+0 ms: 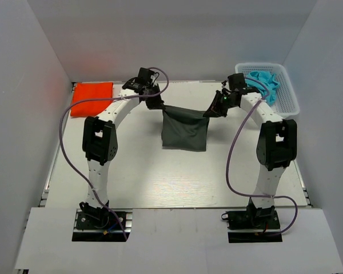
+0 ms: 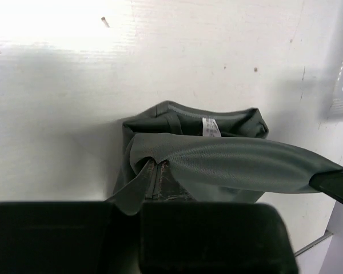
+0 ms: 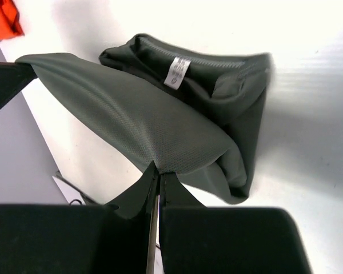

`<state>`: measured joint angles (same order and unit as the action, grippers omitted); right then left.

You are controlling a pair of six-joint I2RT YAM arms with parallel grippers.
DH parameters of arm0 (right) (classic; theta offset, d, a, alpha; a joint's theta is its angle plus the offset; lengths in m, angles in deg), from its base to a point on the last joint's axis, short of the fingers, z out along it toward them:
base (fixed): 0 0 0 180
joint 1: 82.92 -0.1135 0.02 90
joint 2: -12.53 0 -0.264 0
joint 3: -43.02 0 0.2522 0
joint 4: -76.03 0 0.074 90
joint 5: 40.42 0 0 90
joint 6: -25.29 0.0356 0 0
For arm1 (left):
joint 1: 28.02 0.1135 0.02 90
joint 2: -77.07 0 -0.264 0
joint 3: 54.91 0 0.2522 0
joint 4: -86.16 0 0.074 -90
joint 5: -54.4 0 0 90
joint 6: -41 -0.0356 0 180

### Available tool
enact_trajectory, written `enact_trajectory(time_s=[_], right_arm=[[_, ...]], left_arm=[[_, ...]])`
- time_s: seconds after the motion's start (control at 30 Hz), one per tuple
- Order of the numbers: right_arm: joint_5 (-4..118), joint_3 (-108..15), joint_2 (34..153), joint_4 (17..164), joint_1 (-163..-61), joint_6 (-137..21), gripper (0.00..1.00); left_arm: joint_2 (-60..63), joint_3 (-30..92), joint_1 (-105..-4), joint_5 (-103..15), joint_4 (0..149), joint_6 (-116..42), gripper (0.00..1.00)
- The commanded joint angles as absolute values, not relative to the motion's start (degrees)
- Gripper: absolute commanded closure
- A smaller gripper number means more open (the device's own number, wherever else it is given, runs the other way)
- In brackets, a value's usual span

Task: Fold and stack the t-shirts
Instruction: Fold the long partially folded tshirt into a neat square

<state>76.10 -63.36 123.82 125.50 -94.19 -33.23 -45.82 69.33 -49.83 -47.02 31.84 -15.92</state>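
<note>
— How are the arms posed?
— Both reach far forward with wrists turned inward. The left gripper [image 1: 156, 103] and right gripper [image 1: 210, 112] each pinch a top corner of the grey t-shirt [image 1: 184, 132], which hangs stretched between them mid-table.
— And the orange t-shirt [image 1: 91, 98]?
— Folded, in the far-left corner.

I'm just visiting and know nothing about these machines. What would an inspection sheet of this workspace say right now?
Surface: white table, a few dark specks.
Job's things: grey t-shirt hung between the claws, lower part on the table; orange-red t-shirt folded, far left.
Clutter: white basket, far right, holding blue cloth.
Claws: left claw and right claw each shut on the grey t-shirt's top edge.
Cables: purple cable looping beside each arm.
Surroundings: plain white walls on three sides.
</note>
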Motion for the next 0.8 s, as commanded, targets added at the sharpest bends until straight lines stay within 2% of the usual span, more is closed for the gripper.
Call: enact_trajectory(time_s=[0.0,0.07,0.1,0.13,0.17,0.2,0.23,0.27,0.3,0.37,0.43,0.53,0.67,0.77], right_arm=[[77.44,-67.77,126.08,124.08,-92.68,-32.81,1.00],[76.83,-69.17,127.93,123.90,-92.50,-32.55,1.00],[76.82,-69.62,129.07,122.59,-92.15,-32.54,1.00],[76.30,-69.97,129.60,122.14,-91.98,-32.20,1.00],[76.29,-70.32,130.74,121.53,-91.80,-32.45,0.93],[76.82,-70.67,132.49,119.43,-91.54,-32.46,0.63],[76.82,-73.55,133.20,119.59,-91.45,-32.63,0.62],[77.00,-75.05,135.21,120.89,-90.92,-32.89,0.62],[76.91,-76.55,136.27,121.95,-90.66,-32.90,0.56],[75.86,-79.29,134.98,123.63,-90.74,-34.21,0.10],[71.64,-76.41,133.04,122.94,-91.09,-34.48,0.10],[72.24,-68.77,126.80,117.78,-91.44,-34.21,0.10],[80.24,-60.59,122.05,112.22,-92.14,-32.82,0.10],[85.95,-56.37,122.74,102.57,-93.03,-30.53,0.10]], left_arm=[[-47.99,74.24,-49.56,-47.99,31.36,-15.42,1.00],[-50.18,75.65,-49.03,-48.60,32.65,-15.42,1.00],[-50.89,76.44,-49.03,-48.61,33.28,-15.42,0.95],[-51.68,77.14,-49.03,-48.61,33.28,-15.42,0.79],[-52.38,77.93,-49.03,-48.61,34.24,-15.42,0.55],[-53.96,80.55,-49.03,-47.22,34.25,-15.42,0.07],[-54.67,82.14,-49.03,-47.20,34.25,-16.20,0.00],[-55.20,83.55,-48.51,-46.07,34.25,-17.00,0.00],[-55.73,87.22,-48.50,-46.06,33.03,-17.79,0.00],[-55.73,89.80,-48.50,-45.45,31.36,-21.20,0.00],[-52.68,88.15,-49.21,-45.97,31.35,-22.62,0.00],[-48.28,79.37,-49.91,-50.60,35.38,-22.63,0.00],[-42.65,67.17,-52.01,-60.72,41.97,-20.79,0.00],[-42.11,63.09,-53.42,-62.94,47.07,-20.26,0.00]])
